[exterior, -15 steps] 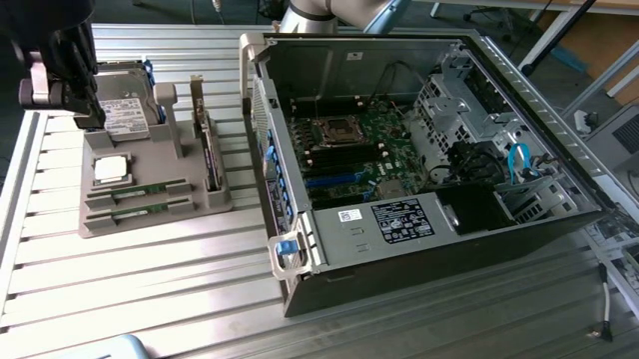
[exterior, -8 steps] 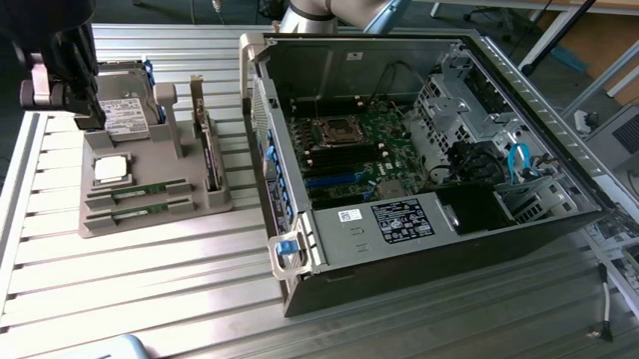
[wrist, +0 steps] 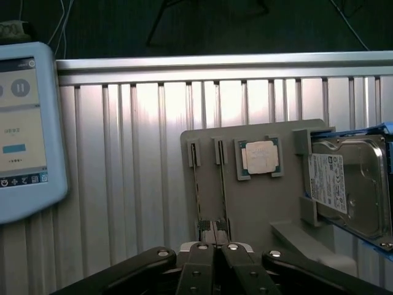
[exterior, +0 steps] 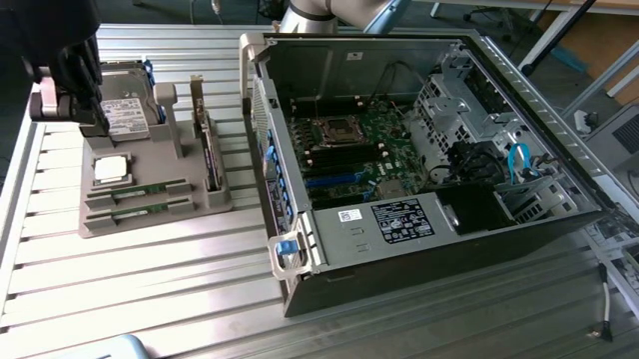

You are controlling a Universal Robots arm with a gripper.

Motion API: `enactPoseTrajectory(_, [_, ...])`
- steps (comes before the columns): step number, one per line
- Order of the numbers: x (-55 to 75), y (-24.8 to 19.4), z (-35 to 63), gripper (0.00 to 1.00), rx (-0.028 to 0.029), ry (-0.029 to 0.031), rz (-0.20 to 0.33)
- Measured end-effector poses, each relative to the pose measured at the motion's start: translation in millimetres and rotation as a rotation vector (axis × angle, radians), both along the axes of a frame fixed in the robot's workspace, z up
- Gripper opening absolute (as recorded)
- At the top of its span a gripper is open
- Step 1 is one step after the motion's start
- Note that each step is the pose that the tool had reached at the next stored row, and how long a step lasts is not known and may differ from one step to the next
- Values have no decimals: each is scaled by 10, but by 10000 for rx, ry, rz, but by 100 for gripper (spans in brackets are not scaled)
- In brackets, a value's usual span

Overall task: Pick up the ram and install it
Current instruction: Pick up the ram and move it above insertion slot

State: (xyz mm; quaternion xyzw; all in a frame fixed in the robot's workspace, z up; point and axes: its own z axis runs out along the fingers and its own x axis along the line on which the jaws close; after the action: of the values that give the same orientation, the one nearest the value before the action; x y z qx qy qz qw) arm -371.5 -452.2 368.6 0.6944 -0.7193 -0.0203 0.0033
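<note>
closed jaws of the gripper (wrist: pixel 215 241) sit nearest the wrist camera; its two fingers (wrist: pixel 198 267) meet tip to tip and grip no part. just beyond the tips, in the wrist view, lie the ends of two green ram sticks, each seated in its own slot of a grey holder (wrist: pixel 258 209). outer ram stick (wrist: pixel 195 184): along the holder's edge farthest from the hard drive. inner ram stick (wrist: pixel 221 184): parallel to the outer one and just beside it, between it and the processor chip (wrist: pixel 260 157). the chip rests in a square recess near the holder's middle; the hard drive (wrist: pixel 351 184) rests at the opposite edge. in the exterior view an expansion card (exterior: pixel 206 149) stands on edge along the holder's side nearest the computer case (exterior: pixel 340 52). the holder lies on a ribbed metal table (exterior: pixel 150 284), toward the exterior view's left; the open case, motherboard (exterior: pixel 349 142) exposed, lies toward the exterior view's right. a pale blue touchscreen pendant (wrist: pixel 24 129) rests near the table's edge, well apart from the holder.
</note>
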Motion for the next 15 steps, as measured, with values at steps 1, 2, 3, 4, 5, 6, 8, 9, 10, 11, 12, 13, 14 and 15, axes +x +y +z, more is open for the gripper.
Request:
enactPoseTrajectory(1, [0,0,-13,11,-1,0,0])
enactPoseTrajectory(2, [0,0,-28,11,0,0,0])
enactPoseTrajectory(3, [0,0,-42,11,0,0,0])
enactPoseTrajectory(4, [0,0,-58,11,0,0,0])
enactPoseTrajectory(5, [0,0,-74,11,-1,1,0])
enactPoseTrajectory(6, [0,0,-91,11,-1,0,0])
enactPoseTrajectory(8, [0,0,-125,11,0,0,0])
enactPoseTrajectory(9, [0,0,-141,11,0,0,0])
enactPoseTrajectory(10, [0,0,-156,11,0,0,0])
enactPoseTrajectory(11, [0,0,-171,11,-1,1,0])
enactPoseTrajectory(12, [0,0,-187,11,0,1,0])
enactPoseTrajectory(13, [0,0,-202,11,0,0,0])
enactPoseTrajectory(14, [0,0,-216,11,-1,0,-1])
enactPoseTrajectory(15, [0,0,-230,11,0,0,0])
